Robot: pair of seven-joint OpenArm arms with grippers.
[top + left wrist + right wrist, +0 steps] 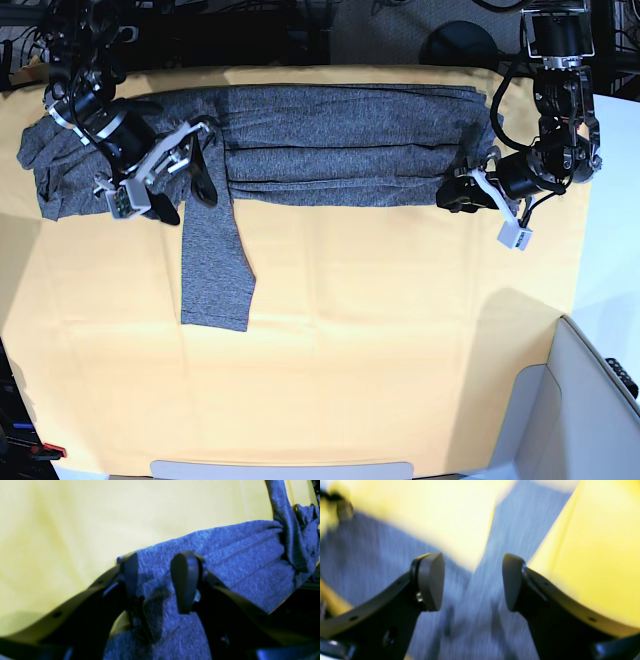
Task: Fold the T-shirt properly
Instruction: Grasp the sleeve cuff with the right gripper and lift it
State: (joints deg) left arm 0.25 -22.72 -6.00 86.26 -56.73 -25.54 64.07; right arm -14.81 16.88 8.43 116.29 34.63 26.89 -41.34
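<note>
The right gripper (pixel 473 581) had its jaws spread wide with nothing between them, hovering over grey cloth that streaked with blur in its wrist view; in the base view it (pixel 190 170) hung at about ten o'clock on the table, just above the root of a sleeve. The left gripper (pixel 155 580) stood with its jaws partly apart above the cloth at the shirt's end, with nothing between the pads. In the base view it (pixel 458 192) sat at about two o'clock, at the near end corner of the shirt. The T-shirt (pixel 340 145) lay as a long band across the far side of the table, from ten o'clock to two o'clock, its body gathered lengthwise into several stacked folds. One sleeve (pixel 214 268) hung out of the band toward six o'clock, flat and straight, and the end at nine to ten o'clock was bunched and rumpled. By my judgement the lengthwise fold was largely made; the loose sleeve had yet to be laid in, the rumpled end smoothed, and the band folded across itself. The shirt was a soft, mottled heather-grey knit, limp and quick to crease, its folds showing as shallow parallel ridges. The yellow table cloth (pixel 400 330) beneath was smooth and plain, with only faint wrinkles.
</note>
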